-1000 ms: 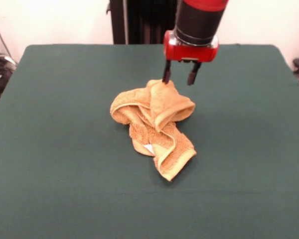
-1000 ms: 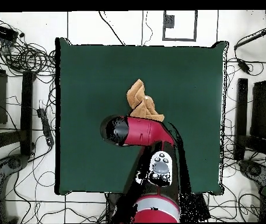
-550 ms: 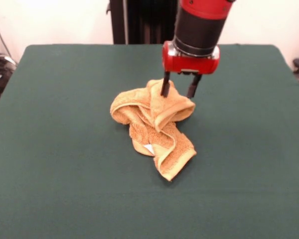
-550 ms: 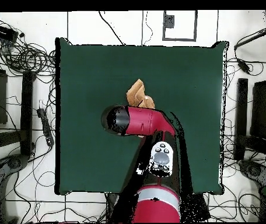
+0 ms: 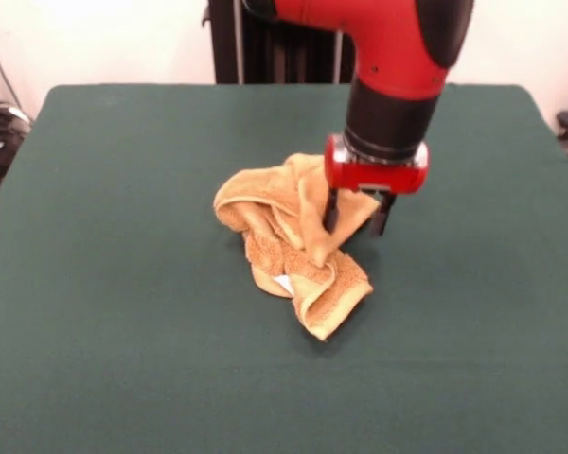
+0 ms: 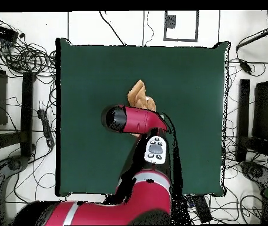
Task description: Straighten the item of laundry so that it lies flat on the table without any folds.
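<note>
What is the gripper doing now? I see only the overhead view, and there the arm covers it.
Observer: In the front view the gripper is open. Its fingers stand apart, low at a raised fold of the towel.
Operator: Does the cloth lie flat already?
Observer: No. It is crumpled, with several folds piled up on the table.
Operator: Is any mark visible on it?
Observer: Yes. A small white label shows in the near part of the crumple, apart from the gripper.
</note>
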You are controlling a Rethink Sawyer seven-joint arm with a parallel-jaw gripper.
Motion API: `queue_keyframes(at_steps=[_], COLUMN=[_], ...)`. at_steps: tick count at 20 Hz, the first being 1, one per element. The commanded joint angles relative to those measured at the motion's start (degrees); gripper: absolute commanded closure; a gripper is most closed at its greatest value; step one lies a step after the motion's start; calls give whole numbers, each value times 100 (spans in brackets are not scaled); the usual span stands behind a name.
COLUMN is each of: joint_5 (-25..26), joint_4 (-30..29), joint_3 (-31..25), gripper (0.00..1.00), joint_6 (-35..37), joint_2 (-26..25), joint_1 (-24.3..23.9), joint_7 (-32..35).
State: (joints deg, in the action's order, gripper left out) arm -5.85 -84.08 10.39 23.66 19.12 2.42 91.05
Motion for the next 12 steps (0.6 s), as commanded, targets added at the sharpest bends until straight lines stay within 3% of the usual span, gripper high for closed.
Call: queue_keyframes(at_steps=[1, 8, 9, 12], joint_5=[-694, -731, -788, -851], joint_4=[-133, -263, -347, -447], joint_3=[-279, 127, 107, 102], gripper=[0, 0, 100, 100], joint_6=[-480, -100, -342, -457], joint_2=[-1281, -1217, -1197, -1140], joint_1=[387, 633, 637, 672], joint_7=[2138, 1987, 2026, 2133])
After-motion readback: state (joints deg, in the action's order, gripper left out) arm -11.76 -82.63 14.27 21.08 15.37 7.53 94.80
